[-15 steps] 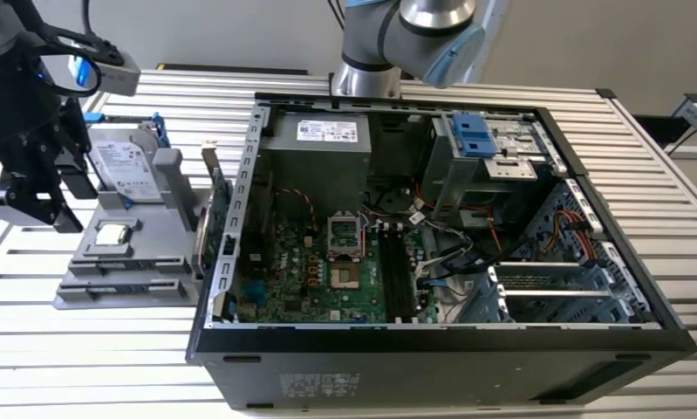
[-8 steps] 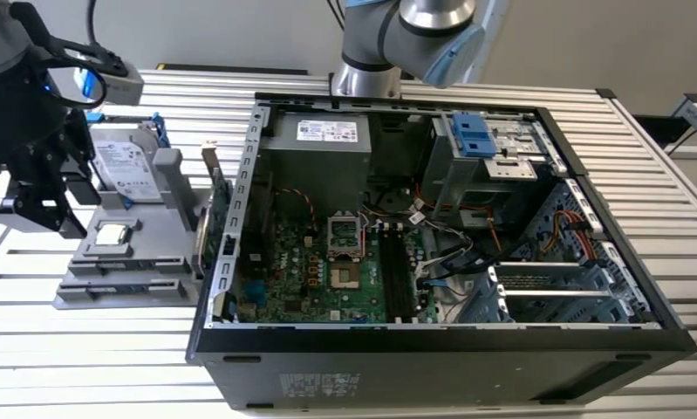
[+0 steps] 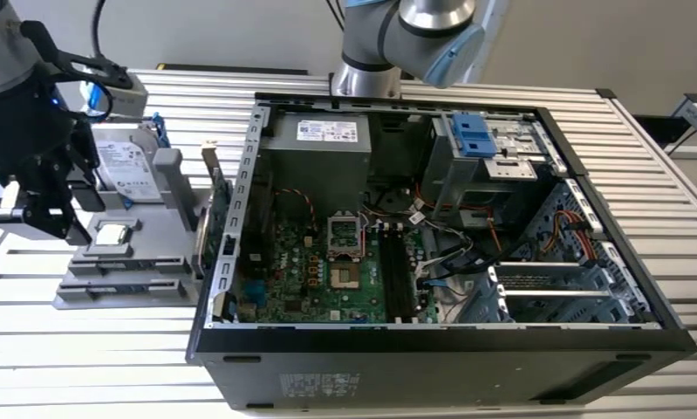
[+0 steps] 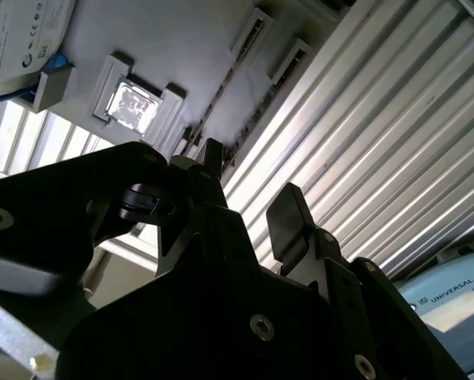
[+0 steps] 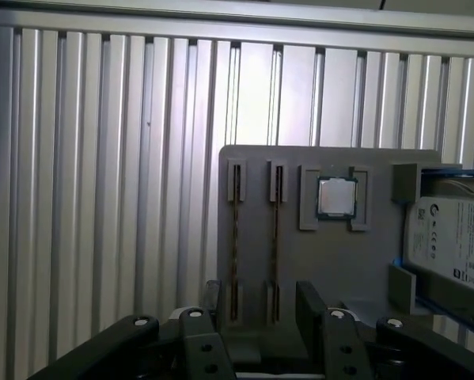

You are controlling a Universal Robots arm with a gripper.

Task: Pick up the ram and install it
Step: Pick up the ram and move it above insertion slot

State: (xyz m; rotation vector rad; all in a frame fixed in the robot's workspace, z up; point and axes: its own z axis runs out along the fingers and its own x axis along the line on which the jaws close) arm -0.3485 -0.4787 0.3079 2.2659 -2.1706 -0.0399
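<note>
- Gripper [image 5: 258,302]: fingers spread, empty, over tray [image 5: 363,269]; exterior view, nine o'clock of case [image 3: 441,339].
- Ram [image 5: 274,237]: apparently slotted edge-up in tray.
- Step: approach; grasp calls for straddling the stick.

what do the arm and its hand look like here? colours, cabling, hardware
The arm is silver-grey tubing with light blue joint caps. The hand is matte black, with two blocky flat-faced fingers on linkage bars studded with round screw heads. In the exterior view, a black cable runs down to a grey box mounted beside the wrist.
</note>
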